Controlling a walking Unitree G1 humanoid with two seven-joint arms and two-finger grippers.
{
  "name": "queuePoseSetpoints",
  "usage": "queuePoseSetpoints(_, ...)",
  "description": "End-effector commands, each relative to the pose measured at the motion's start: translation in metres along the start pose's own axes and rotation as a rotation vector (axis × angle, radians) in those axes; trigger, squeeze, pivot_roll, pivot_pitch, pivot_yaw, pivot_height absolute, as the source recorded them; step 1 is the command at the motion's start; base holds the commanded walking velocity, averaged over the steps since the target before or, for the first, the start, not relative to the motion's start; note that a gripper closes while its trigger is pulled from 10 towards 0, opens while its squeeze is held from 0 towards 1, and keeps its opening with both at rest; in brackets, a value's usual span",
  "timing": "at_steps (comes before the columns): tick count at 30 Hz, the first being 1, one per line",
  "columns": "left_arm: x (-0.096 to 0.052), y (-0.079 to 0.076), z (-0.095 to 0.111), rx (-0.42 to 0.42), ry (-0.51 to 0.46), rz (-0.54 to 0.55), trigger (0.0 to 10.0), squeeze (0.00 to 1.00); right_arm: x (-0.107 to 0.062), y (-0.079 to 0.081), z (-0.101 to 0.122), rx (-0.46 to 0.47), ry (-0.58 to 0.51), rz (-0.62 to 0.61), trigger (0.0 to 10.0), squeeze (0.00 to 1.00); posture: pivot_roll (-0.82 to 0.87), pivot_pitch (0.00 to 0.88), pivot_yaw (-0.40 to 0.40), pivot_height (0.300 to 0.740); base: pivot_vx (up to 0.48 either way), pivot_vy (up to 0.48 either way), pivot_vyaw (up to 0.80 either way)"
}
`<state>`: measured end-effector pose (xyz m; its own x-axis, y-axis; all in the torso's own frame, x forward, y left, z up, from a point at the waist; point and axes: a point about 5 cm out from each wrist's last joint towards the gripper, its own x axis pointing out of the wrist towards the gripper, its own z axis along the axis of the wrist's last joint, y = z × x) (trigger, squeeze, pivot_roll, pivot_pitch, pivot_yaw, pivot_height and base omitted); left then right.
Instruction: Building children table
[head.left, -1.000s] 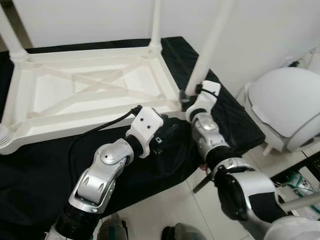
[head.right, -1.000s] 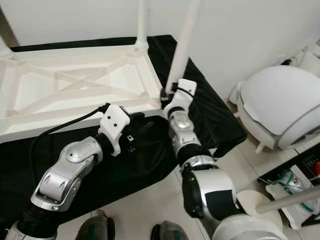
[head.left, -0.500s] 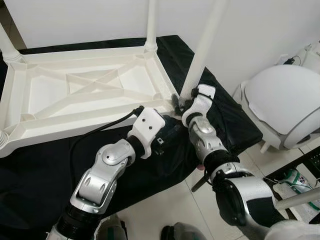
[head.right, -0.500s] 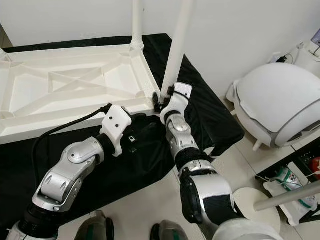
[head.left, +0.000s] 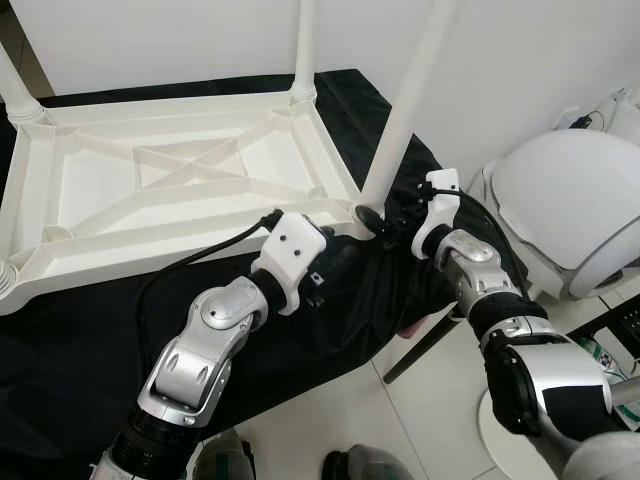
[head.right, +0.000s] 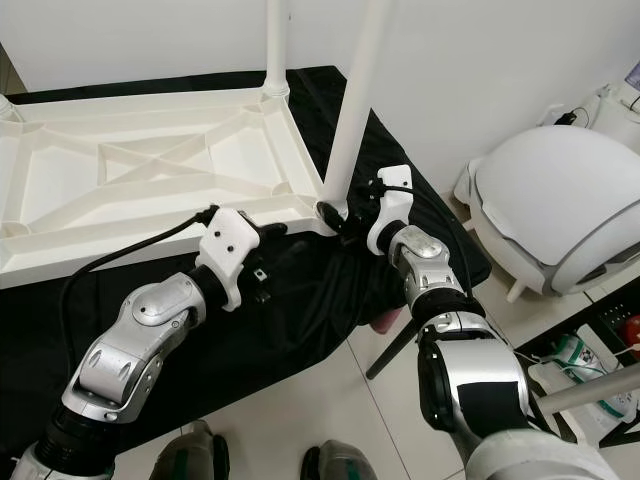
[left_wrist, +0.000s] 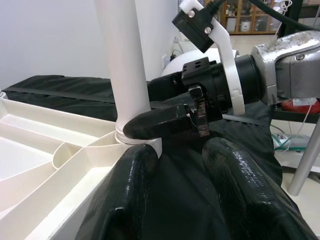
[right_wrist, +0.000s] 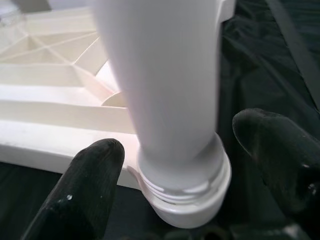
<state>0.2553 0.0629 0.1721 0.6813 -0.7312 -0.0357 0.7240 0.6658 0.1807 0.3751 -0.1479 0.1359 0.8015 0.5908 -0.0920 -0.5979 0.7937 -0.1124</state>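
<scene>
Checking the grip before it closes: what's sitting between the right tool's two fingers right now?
The white table leg, just above its socket collar, stands between the right tool's open fingers in the right wrist view.

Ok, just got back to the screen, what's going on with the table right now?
The white table lies upside down on a black cloth. The right gripper is open, its fingers on either side of the base of the near corner leg, which stands in its socket. The left gripper is open too, held above the cloth just in front of that same corner.
</scene>
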Motion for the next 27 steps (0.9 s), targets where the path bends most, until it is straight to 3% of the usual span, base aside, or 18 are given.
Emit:
queuePoseSetpoints(1, 0.000, -0.001, 0.000, 0.004, 0.002, -0.009, 10.0, 0.00, 0.002, 0.001, 0.003, -0.031, 0.012, 0.037, 10.0, 0.00, 0.01, 0.000, -0.069, 0.740, 0.000, 0.000, 0.00)
queuePoseSetpoints(16, 0.002, -0.002, 0.002, 0.009, -0.005, -0.012, 10.0, 0.00, 0.020, 0.013, 0.008, -0.060, 0.058, 0.044, 10.0, 0.00, 0.03, 0.000, -0.069, 0.740, 0.000, 0.000, 0.00)
queuePoseSetpoints(17, 0.002, -0.002, 0.002, 0.009, -0.004, -0.012, 10.0, 0.00, 0.019, 0.013, 0.005, -0.072, 0.078, 0.034, 6.4, 0.00, 0.03, 0.000, -0.066, 0.740, 0.000, 0.000, 0.00)
queuePoseSetpoints(19, 0.001, -0.002, 0.002, 0.009, -0.003, -0.012, 10.0, 0.00, 0.019, 0.013, 0.005, -0.075, 0.082, 0.031, 6.4, 0.00, 0.03, 0.000, -0.066, 0.740, 0.000, 0.000, 0.00)
queuePoseSetpoints(20, 0.001, -0.002, 0.002, 0.009, -0.002, -0.012, 10.0, 0.00, 0.019, 0.012, 0.003, -0.078, 0.090, 0.020, 0.0, 0.00, 0.03, 0.000, -0.062, 0.740, 0.000, 0.000, 0.00)
queuePoseSetpoints(27, 0.001, -0.003, 0.002, 0.008, -0.001, -0.016, 10.0, 0.00, 0.015, 0.008, 0.000, -0.070, 0.104, -0.006, 0.0, 0.00, 0.02, 0.000, -0.056, 0.740, 0.000, 0.000, 0.00)
